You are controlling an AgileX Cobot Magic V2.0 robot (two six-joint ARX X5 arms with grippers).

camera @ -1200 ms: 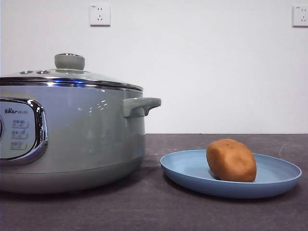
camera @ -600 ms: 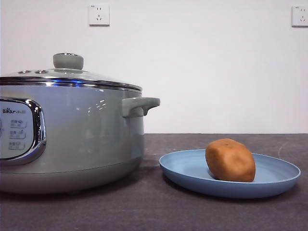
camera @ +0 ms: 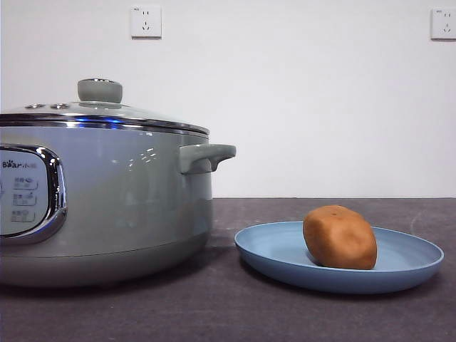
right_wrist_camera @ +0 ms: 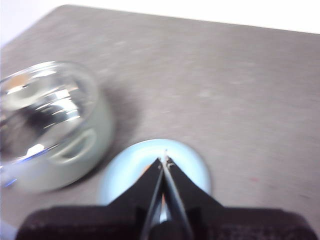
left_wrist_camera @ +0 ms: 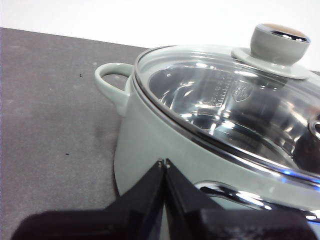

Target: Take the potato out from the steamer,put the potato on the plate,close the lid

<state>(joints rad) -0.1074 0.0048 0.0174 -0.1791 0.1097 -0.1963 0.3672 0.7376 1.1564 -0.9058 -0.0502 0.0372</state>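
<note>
The sage-green steamer (camera: pixel 107 199) stands at the left with its glass lid (camera: pixel 100 108) seated on the chrome rim. On the light-blue plate (camera: pixel 271 249) to its right lies the orange-brown potato (camera: pixel 339 237). My left gripper (left_wrist_camera: pixel 164 162) is shut and empty, close beside the steamer (left_wrist_camera: pixel 150 135) wall below the lid (left_wrist_camera: pixel 225 105). High above the plate (right_wrist_camera: pixel 195 165), my right gripper (right_wrist_camera: pixel 164 160) is shut and empty; its jaws cover most of the potato. Neither gripper appears in the front view.
The dark grey table (camera: pixel 228 313) runs up to a white wall with two sockets (camera: pixel 145 21). The steamer's side handle (camera: pixel 206 157) juts toward the plate. Another handle (left_wrist_camera: pixel 111 82) shows in the left wrist view.
The whole front view has drifted a few pixels to the left. Steamer, lid, plate and potato keep their places relative to one another.
</note>
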